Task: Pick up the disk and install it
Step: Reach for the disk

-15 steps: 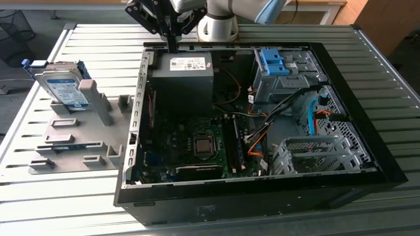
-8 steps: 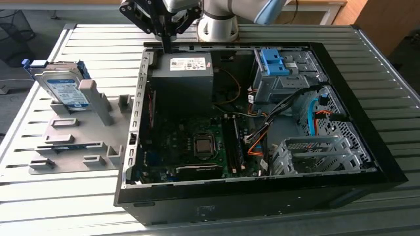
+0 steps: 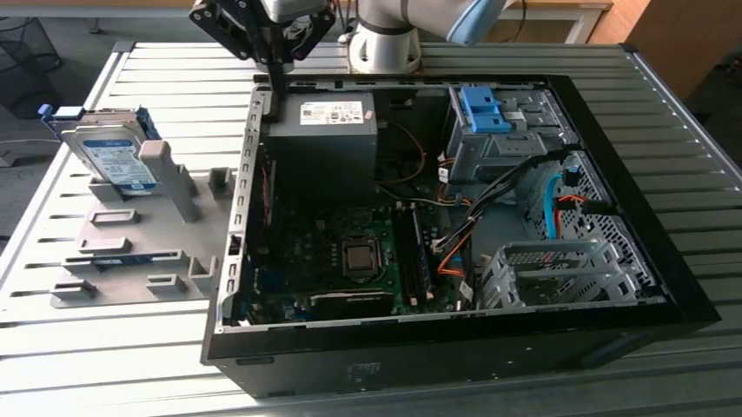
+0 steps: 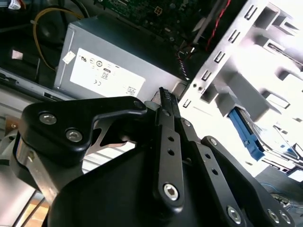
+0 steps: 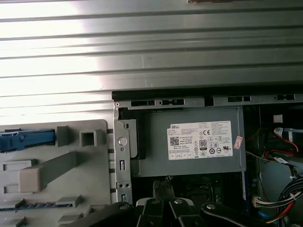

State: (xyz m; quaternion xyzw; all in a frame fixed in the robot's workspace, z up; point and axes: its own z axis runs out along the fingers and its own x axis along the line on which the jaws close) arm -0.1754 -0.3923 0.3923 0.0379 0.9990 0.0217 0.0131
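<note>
Silver blue-framed disk (image 3: 110, 161), grey ribbed table (image 3: 104, 369), black case (image 3: 464, 360)

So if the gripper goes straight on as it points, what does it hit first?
Most likely the power supply, at its edge by the motherboard; in the first wrist view the gripper hangs over that edge. Depth is unclear, so it might land on the motherboard instead.

Exterior view: high, off arm, looking obliquely down over whole bench from moderate distance; open computer case (image 3: 406, 365) central, fixture plate (image 3: 174, 239) at exterior view's left. First wrist view: facing straight down, near, over power supply (image 5: 189, 165) and table slats (image 5: 151, 47). Second wrist view: tight behind gripper (image 4: 165, 94), angled past linkage. Shared by all three: power supply, computer case, fixture plate.
</note>
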